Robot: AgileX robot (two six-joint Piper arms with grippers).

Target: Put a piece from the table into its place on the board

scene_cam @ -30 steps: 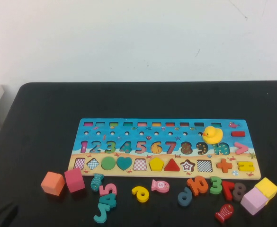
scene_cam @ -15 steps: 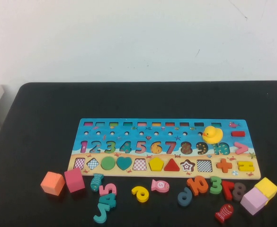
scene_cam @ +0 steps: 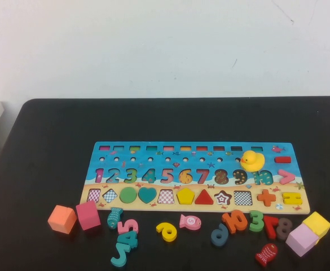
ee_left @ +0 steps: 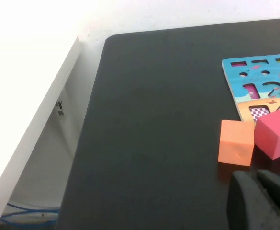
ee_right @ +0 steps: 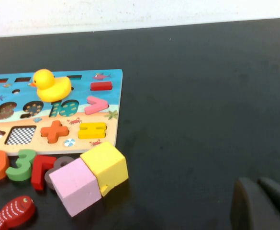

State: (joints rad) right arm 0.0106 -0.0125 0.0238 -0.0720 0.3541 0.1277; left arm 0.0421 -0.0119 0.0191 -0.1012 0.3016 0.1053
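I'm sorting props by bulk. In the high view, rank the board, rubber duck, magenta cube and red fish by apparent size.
1. board
2. magenta cube
3. rubber duck, nearly matching the cube, so unsure
4. red fish

Neither gripper shows in that view.

- The left gripper (ee_left: 263,201), low over the table's left end, showed matte black, rounded fingertips.
- The right gripper (ee_right: 264,205), low over the table's right end, looked alike: dark, smooth, unmarked.

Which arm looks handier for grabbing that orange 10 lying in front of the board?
Probably the right. The orange 10 lies toward the right end of the board, and the right gripper sits near that end; the left gripper is by the orange cube.
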